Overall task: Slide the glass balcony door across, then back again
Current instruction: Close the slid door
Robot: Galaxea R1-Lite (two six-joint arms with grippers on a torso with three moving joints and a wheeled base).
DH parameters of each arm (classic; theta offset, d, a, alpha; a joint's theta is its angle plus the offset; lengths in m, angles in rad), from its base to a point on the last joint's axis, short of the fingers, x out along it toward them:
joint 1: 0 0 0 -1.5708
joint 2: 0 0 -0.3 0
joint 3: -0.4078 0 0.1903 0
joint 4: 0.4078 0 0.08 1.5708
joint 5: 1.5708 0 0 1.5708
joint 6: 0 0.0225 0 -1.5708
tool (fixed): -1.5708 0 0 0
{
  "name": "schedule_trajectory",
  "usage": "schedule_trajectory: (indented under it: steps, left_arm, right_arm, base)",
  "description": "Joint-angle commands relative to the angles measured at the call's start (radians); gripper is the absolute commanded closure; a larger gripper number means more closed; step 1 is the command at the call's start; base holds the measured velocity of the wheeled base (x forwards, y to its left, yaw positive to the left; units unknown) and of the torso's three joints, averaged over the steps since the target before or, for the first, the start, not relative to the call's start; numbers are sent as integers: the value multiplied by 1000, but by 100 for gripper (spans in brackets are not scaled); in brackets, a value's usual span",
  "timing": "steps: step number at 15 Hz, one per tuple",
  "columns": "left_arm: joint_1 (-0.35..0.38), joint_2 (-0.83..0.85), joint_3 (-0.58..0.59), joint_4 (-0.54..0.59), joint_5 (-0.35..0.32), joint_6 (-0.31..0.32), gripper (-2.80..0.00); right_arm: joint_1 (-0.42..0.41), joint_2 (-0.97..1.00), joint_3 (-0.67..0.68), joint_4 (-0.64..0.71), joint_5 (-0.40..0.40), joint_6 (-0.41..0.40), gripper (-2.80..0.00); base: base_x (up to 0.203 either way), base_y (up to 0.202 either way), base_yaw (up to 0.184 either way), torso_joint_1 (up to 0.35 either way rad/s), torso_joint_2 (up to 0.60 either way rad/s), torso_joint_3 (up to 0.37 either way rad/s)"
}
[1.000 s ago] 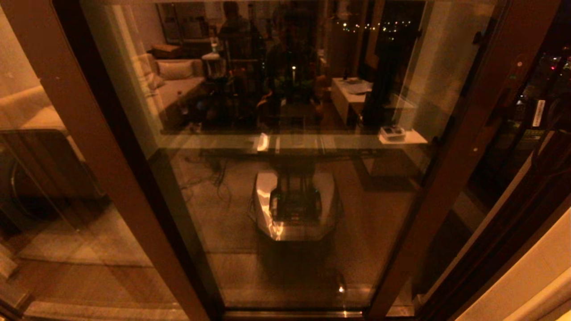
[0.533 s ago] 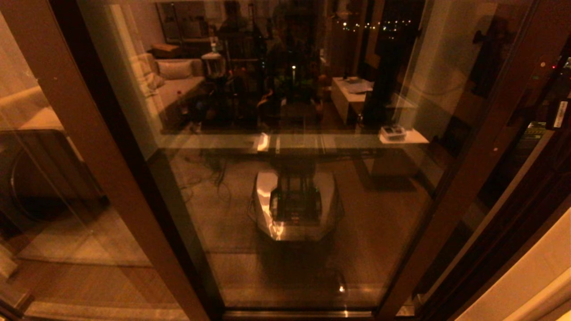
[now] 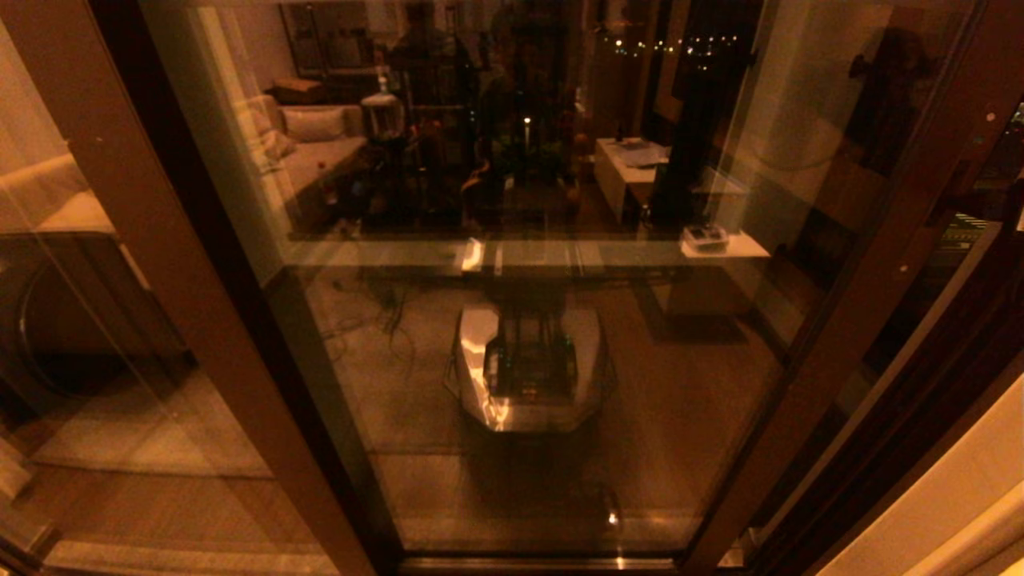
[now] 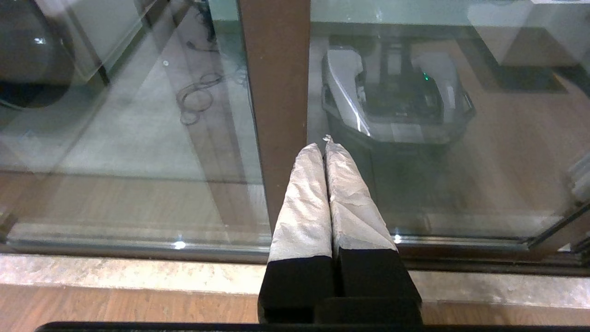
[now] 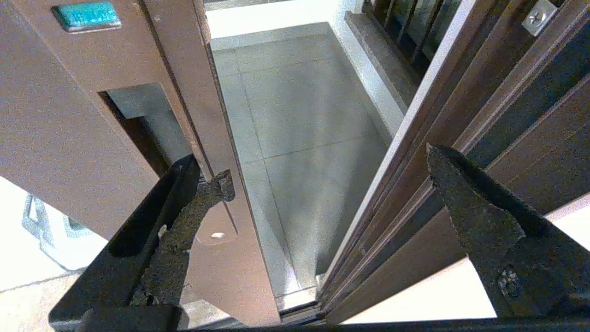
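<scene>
The glass balcony door (image 3: 520, 280) fills the head view and mirrors the room. Its dark brown right stile (image 3: 872, 264) leans near the door jamb (image 3: 960, 336). In the right wrist view my right gripper (image 5: 326, 165) is open and straddles the gap. One finger (image 5: 184, 216) is hooked at the recessed handle (image 5: 138, 115) in the stile (image 5: 203, 92), and the other sits in front of the jamb (image 5: 461, 115). My left gripper (image 4: 322, 145) is shut and empty, low by the sill, pointing at a brown post (image 4: 276, 69). Neither gripper shows in the head view.
A wider, lighter brown post (image 3: 160, 264) of the fixed panel stands at the left. Grey balcony tiles (image 5: 299, 115) and the barred railing (image 5: 405, 18) show through the gap. The robot base is mirrored in the glass (image 3: 528, 368). A stone sill (image 4: 115, 276) runs along the floor.
The door's right stile has slid to the right towards the jamb, and the dark gap beside it has narrowed. The left post has stayed put.
</scene>
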Motion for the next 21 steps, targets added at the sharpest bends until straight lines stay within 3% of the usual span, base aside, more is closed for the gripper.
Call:
schedule_trajectory:
  steps: [1, 15, 16, 21]
  left_arm:
    - [0, 0, 0, 1, 0, -1, 0]
    - [0, 0, 0, 1, 0, -1, 0]
    - [0, 0, 0, 1, 0, -1, 0]
    - [0, 0, 0, 1, 0, -1, 0]
  right_arm:
    - [-18, 0, 1, -1, 6, 0, -280]
    - [-16, -208, 143, 4, -5, 0, -280]
    - [5, -215, 144, 5, -65, 0, -280]
    - [293, -183, 139, 3, -436, 13, -280]
  base:
    - [0, 0, 0, 0, 0, 0]
    - [0, 0, 0, 0, 0, 0]
    - [0, 0, 0, 0, 0, 0]
    - [0, 0, 0, 0, 0, 0]
